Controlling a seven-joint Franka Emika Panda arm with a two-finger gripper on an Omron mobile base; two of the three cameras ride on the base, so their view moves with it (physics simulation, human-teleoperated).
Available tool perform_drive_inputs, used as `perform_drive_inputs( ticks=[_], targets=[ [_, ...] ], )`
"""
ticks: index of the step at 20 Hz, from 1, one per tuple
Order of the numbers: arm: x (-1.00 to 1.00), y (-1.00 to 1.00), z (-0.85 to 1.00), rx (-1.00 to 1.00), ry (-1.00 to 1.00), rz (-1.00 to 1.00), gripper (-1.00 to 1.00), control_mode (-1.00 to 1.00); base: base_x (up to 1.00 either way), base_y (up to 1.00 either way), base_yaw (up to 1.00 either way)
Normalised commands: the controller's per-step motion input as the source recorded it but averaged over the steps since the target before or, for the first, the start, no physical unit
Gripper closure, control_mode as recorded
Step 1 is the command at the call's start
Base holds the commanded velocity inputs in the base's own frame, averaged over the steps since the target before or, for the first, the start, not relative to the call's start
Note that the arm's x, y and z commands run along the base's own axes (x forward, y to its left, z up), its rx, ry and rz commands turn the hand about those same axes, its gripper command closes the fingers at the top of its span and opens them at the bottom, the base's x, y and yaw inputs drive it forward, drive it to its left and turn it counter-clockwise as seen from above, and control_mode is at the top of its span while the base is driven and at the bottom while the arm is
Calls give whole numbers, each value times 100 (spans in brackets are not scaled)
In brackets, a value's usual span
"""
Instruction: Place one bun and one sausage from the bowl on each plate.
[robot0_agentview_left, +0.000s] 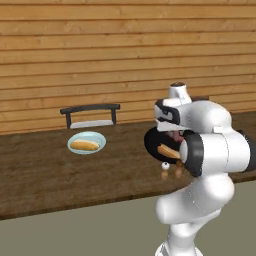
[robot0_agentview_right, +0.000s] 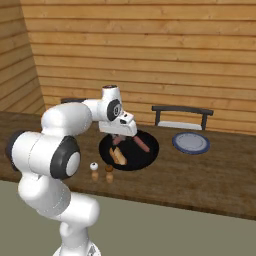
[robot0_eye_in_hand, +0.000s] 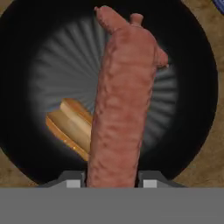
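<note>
Over the middle of the black bowl (robot0_agentview_right: 129, 150) the gripper (robot0_agentview_right: 118, 137) hangs with its jaws clamped on a sausage (robot0_eye_in_hand: 120, 100), which in the hand view runs straight out from between the fingertips, its long axis in line with the hand. A second sausage (robot0_agentview_right: 141, 143) lies in the bowl toward its far right side, and one bun (robot0_agentview_right: 118, 156) rests on the bowl's floor toward the near left. The pale blue-green plate (robot0_agentview_left: 87, 142) sits well to the left along the table (robot0_agentview_left: 45, 175), near its far edge and in front of a chair (robot0_agentview_left: 90, 114), and already carries a bun (robot0_agentview_left: 85, 145) but no sausage. The dark blue-grey plate (robot0_agentview_right: 191, 143) lies just right of the bowl, bare. Either plate could take the held sausage; the blue-grey one is much nearer. Salt and pepper shakers (robot0_agentview_right: 101, 173) stand at the bowl's near side.
</note>
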Motion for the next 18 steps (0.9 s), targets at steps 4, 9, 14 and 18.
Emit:
perform_drive_inputs(
  ticks=[4, 9, 14, 18],
  targets=[
    [29, 99, 33, 12, -25, 49, 100, -100, 0, 0, 0],
    [39, 92, 7, 2, -3, 61, 100, -100, 0, 0, 0],
    [37, 97, 32, -15, 0, 53, 100, -100, 0, 0, 0],
    [71, 40, -21, -1, 0, 27, 100, -100, 0, 0, 0]
  ],
)
